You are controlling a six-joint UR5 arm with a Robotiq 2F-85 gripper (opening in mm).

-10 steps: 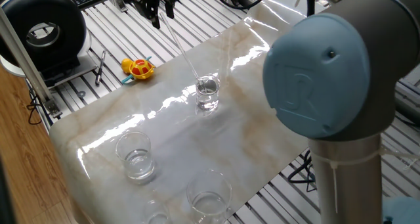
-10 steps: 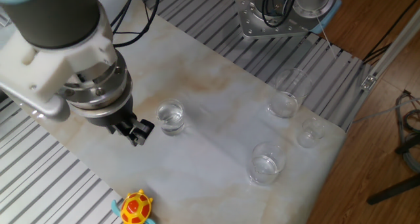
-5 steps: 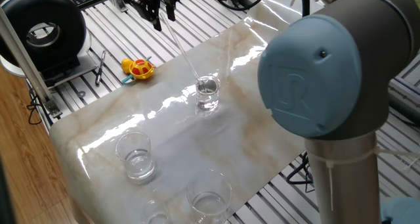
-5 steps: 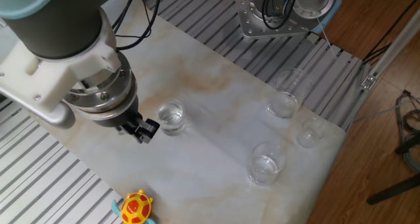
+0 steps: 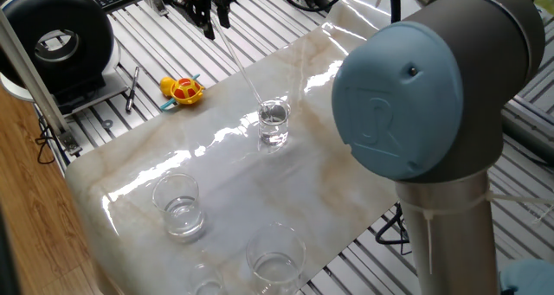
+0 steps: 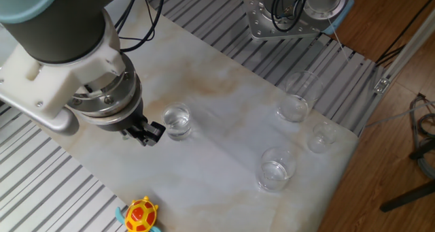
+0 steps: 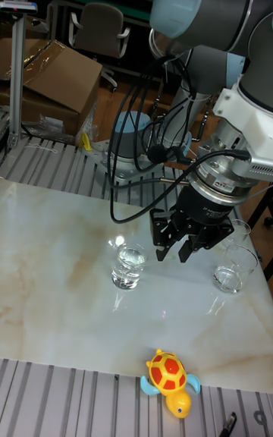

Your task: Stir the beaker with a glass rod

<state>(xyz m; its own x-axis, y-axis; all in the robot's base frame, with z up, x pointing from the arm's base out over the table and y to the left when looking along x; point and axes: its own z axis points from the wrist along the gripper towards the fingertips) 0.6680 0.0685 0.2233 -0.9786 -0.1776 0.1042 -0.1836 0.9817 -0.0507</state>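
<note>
The beaker (image 5: pixel 273 123) is a small clear glass with liquid, upright near the middle of the marble table top (image 5: pixel 346 157). It also shows in the other fixed view (image 6: pixel 177 120) and the tall view (image 7: pixel 127 264). The glass rod (image 5: pixel 238 66) is a thin clear stick slanting from my gripper down into the beaker's mouth. My gripper (image 5: pixel 214 25) is half open at the rod's upper end, up and to the left of the beaker. In the other fixed view the gripper (image 6: pixel 148 133) hangs close beside the beaker, and the rod is too faint to make out there. The tall view also shows the gripper (image 7: pixel 176 253).
Two wider beakers (image 5: pixel 177 204) (image 5: pixel 275 259) stand near the front edge, and a small faint glass (image 6: pixel 323 135) sits by the corner. A yellow and red toy turtle (image 5: pixel 182 89) lies across the marble's edge, partly on the slats. My arm's large joint (image 5: pixel 415 96) blocks the right side.
My gripper has shifted slightly toward the beaker with the rod still in it. The arm's large joint has swung left in one fixed view. The beaker has not moved.
</note>
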